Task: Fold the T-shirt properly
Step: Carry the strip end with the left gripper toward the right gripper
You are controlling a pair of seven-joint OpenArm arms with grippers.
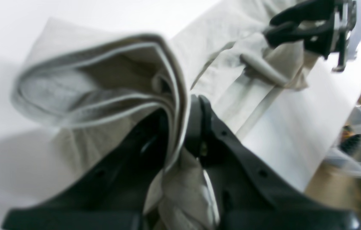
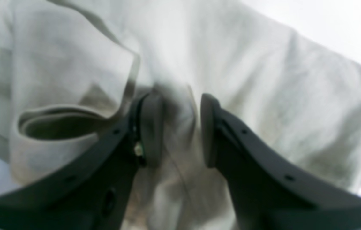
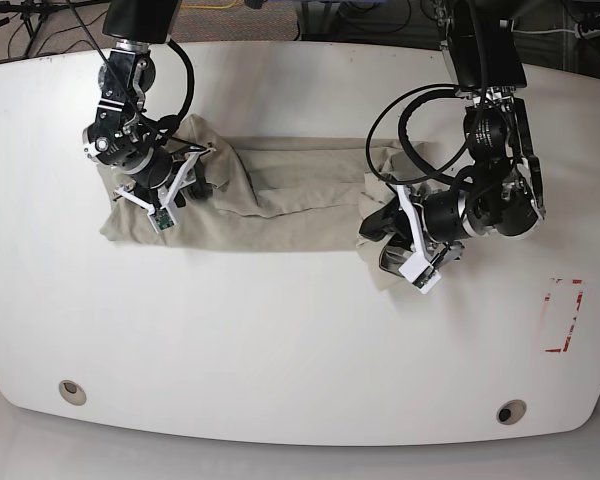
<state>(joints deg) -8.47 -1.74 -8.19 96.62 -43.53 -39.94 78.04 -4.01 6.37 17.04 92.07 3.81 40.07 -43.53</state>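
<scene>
No brand, label or readable writing shows on anything; the only marking is a red rectangle outline (image 3: 561, 316) on the white table (image 3: 280, 350), well apart from the T-shirt (image 3: 280, 205) on the side of the left gripper. The beige T-shirt lies stretched in a long wrinkled band across the far half of the table, between the two arms. The left gripper (image 1: 183, 127) has its fingers pinched narrow on a stack of folded layers at one end of the T-shirt, the hem edges fanning out beside the pads. The right gripper (image 2: 175, 131) stands at the opposite end, its fingers partly apart with a ridge of cloth bunched between them, beside a sleeve opening (image 2: 59, 126).
</scene>
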